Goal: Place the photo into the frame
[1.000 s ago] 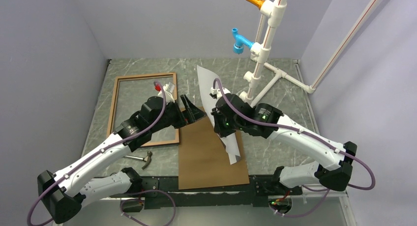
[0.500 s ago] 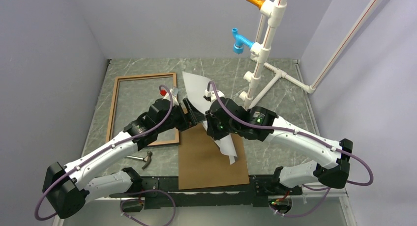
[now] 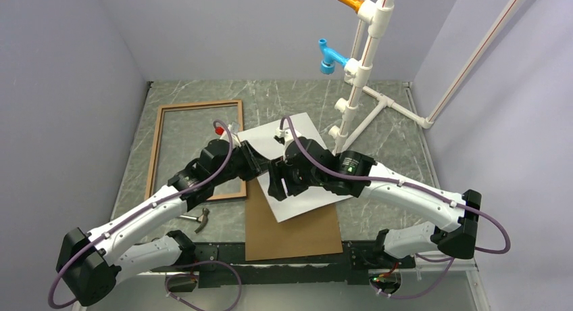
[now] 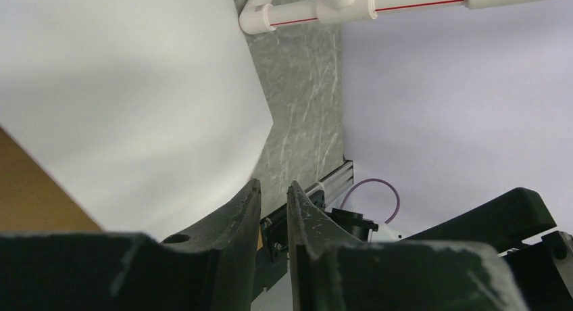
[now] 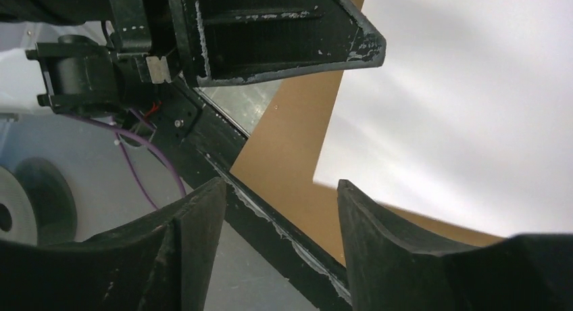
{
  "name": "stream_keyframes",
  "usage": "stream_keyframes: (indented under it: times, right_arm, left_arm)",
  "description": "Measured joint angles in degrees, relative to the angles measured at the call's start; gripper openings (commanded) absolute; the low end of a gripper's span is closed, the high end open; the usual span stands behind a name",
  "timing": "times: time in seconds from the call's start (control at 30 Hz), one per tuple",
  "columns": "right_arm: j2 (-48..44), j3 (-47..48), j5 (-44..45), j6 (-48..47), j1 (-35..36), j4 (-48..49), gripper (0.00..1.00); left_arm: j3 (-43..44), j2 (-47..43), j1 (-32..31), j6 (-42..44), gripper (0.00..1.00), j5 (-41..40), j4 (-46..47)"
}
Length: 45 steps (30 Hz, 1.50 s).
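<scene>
**Top view.** The photo (image 3: 305,204) lies near flat in mid-tabletop, white back up. It covers the far part of the brown backing board (image 3: 290,233), and its left corner reaches the right rail of the frame (image 3: 159,152). The frame lies flat on the left, brown face up. The left gripper (image 3: 262,168) is at the photo's left edge, and the right gripper (image 3: 274,184) is just beside it over the sheet. Whether the sheet rests on the board cannot be told. The tabletop (image 3: 392,149) is grey marble between pale walls. A hammer (image 3: 196,218) lies near the frame's near rail, and a white pipe stand (image 3: 365,61) rises at the far right. Open room lies right of the photo and inside the frame.

**Left wrist.** The left gripper (image 4: 273,186) has its fingers (image 4: 236,216) drawn close, leaving a narrow slit with nothing in it. The photo (image 4: 135,88) spreads up and left of them, and its edge runs down to the left finger's tip. Bare marble lies beyond.

**Right wrist.** The right gripper (image 5: 277,189) has its fingers (image 5: 196,223) well apart, gripping nothing. The photo (image 5: 473,88) lies up and right of them, with the backing board (image 5: 290,149) showing through the gap.
</scene>
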Motion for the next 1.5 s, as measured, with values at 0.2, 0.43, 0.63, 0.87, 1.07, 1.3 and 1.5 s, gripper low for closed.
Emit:
stream_keyframes:
  times: [0.2,0.43,0.63,0.87,1.07,1.3,1.5]
  right_arm:
    - [-0.7,-1.5,-0.7,0.3,-0.2,1.4,0.76]
    - [-5.4,-8.3,-3.0,0.3,-5.8,3.3,0.76]
    - [-10.0,-20.8,-9.0,0.7,-16.1,6.0,0.77]
    - [-14.8,-32.7,-12.0,1.2,-22.6,7.8,0.77]
    - [-17.6,-39.3,-11.3,1.4,-27.8,8.2,0.75]
    - [-17.4,-43.9,-10.3,2.3,-35.6,9.2,0.75]
    - [-14.5,-47.4,-12.5,2.4,-42.2,14.6,0.75]
  left_arm:
    - [-0.5,1.5,0.3,0.9,0.6,0.1,-0.4]
    - [-0.4,7.5,1.3,2.4,0.75,-0.1,-3.8]
    - [-0.3,13.2,2.3,4.2,0.76,-1.9,-9.2]
    - [-0.3,19.6,2.4,4.9,0.76,-4.2,-10.4]
    - [-0.3,25.7,2.3,5.6,0.76,-5.8,-10.4]
    - [1.0,27.9,1.6,5.4,0.76,-5.8,-8.0]
    - [0.3,28.1,1.5,4.9,0.76,-5.8,-4.0]
